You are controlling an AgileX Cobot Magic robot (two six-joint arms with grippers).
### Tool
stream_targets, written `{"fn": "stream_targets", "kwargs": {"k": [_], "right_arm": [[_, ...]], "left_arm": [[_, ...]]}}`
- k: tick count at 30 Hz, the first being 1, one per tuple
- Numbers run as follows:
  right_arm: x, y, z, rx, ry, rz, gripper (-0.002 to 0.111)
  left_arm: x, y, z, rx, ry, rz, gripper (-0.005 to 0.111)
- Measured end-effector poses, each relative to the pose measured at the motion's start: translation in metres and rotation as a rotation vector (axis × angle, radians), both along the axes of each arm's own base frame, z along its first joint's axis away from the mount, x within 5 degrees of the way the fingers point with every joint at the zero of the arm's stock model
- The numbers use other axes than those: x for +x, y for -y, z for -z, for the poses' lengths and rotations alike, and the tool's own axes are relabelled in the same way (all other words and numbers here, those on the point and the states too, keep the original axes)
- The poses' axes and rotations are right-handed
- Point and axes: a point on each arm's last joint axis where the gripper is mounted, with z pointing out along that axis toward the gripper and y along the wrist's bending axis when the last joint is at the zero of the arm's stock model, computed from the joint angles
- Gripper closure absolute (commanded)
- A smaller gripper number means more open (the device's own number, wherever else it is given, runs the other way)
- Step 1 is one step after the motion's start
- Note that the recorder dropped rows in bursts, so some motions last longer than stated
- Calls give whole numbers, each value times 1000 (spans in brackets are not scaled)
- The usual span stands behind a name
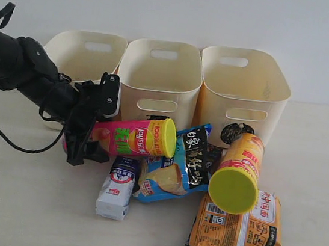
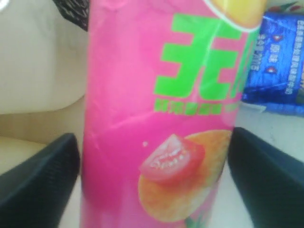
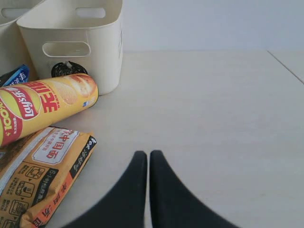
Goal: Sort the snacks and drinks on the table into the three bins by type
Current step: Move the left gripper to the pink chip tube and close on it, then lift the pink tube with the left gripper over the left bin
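On pale table, white wall, left tool astride pink tube, grip unclear, right tool together.

The pink chip tube reads "Lay's" with "100%" at its three o'clock; the yellow-orange chip tube reads "Lay's".

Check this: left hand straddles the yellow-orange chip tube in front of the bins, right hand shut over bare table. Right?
Wrong tube. The left hand straddles the pink chip tube, a finger on each side, as the left wrist view shows. The yellow-orange chip tube sits apart, further right. The rest stands: in front of the bins, right hand shut over bare table.
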Motion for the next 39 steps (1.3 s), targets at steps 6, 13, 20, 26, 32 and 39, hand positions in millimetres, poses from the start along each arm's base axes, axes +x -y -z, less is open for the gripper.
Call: {"fn": "stream_targets", "kwargs": {"k": [6, 13, 20, 26, 32, 39], "right_arm": [[0, 0, 0, 0, 0, 0, 108], [0, 0, 0, 0, 0, 0, 108], [0, 0, 0, 0, 0, 0, 108], [0, 0, 0, 0, 0, 0, 108], [0, 0, 0, 0, 0, 0, 108], [0, 0, 0, 0, 0, 0, 108]], "left_arm": [[0, 0, 1, 4, 3, 5, 102], [-1, 0, -3, -1, -1, 11, 102], [-12, 1, -41, -50, 1, 19, 102], [-28, 1, -74, -93, -28, 41, 102], [-45, -1, -108, -132, -38, 47, 102], [-57, -10, -159, -253, 47, -192, 102]]}}
